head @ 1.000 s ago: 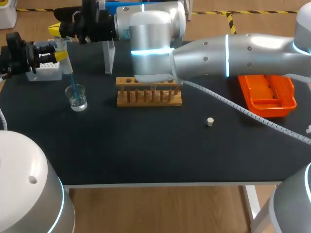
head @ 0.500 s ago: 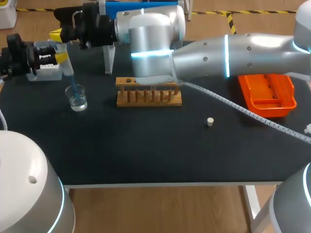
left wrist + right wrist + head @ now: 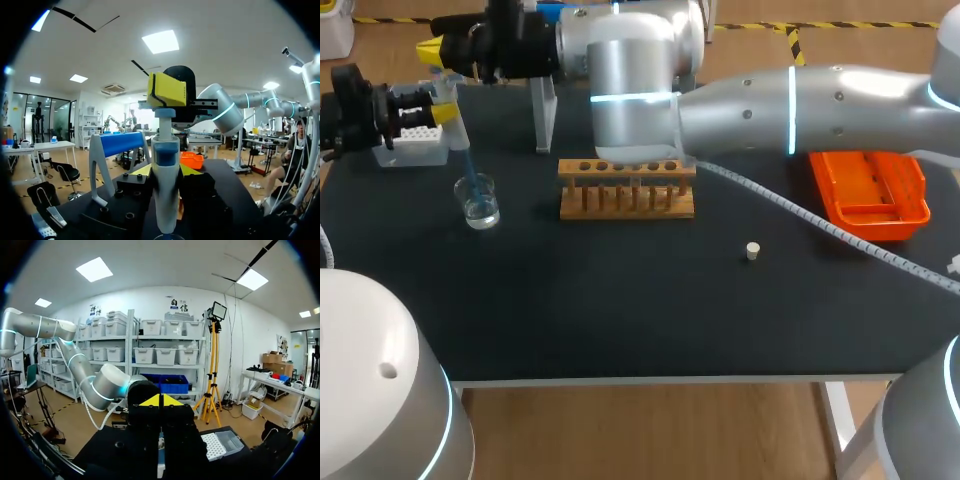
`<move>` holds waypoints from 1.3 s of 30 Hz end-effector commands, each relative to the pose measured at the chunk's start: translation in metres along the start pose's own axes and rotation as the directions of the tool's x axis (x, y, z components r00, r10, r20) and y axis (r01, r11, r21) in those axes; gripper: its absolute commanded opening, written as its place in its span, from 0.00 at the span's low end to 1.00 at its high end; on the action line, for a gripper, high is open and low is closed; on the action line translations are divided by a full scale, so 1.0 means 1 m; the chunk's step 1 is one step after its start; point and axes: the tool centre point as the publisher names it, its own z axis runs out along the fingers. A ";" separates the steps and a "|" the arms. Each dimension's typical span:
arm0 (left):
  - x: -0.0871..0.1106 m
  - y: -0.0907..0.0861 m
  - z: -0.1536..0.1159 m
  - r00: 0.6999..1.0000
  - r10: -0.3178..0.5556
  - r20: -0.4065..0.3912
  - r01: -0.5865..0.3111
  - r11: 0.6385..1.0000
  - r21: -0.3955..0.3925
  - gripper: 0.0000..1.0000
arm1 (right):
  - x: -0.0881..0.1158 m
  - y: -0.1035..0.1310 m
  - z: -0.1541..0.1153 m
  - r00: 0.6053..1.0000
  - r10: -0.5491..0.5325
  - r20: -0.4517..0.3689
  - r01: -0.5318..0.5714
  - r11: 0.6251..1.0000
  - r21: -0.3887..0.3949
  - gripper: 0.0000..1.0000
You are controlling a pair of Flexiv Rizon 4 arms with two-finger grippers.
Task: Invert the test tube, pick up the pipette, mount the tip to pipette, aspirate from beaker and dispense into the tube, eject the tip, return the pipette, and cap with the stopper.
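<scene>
White-and-blue plastic pipette (image 3: 165, 190), pinched upright in left pincer (image 3: 442, 108) just above clear glass beaker (image 3: 478, 200), translucent blue tip (image 3: 470, 176) dipping into beaker; right pincer (image 3: 432, 47), fingertips pressed together, higher above beaker at pipette's plunger.

On the counter (image 3: 620, 310) the beaker (image 3: 478, 200) stands left of the rack (image 3: 626, 188); the stopper (image 3: 752, 251) lies right of the rack, before the tray (image 3: 880, 228).

A black-topped table (image 3: 620, 300) stands on a wooden floor (image 3: 650, 430).

No text, label or number is legible on anything on the table (image 3: 620, 310).
</scene>
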 end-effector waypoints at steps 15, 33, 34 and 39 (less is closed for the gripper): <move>-0.001 0.000 -0.001 1.000 -0.001 -0.004 0.001 1.000 0.000 0.00 | 0.037 0.017 -0.108 0.996 -0.084 0.000 0.084 0.992 0.094 1.00; -0.001 0.000 -0.001 1.000 -0.001 -0.004 0.001 1.000 0.000 0.00 | 0.038 -0.026 -0.253 0.998 -0.069 0.003 0.067 0.975 0.214 1.00; -0.001 0.000 -0.001 1.000 -0.001 -0.004 0.001 1.000 0.000 0.00 | 0.037 -0.029 -0.257 0.998 -0.068 0.003 0.066 0.975 0.214 1.00; -0.001 0.000 -0.001 1.000 -0.001 -0.004 0.001 1.000 0.000 0.00 | 0.027 -0.045 -0.282 0.997 -0.070 0.022 0.063 0.970 0.233 1.00</move>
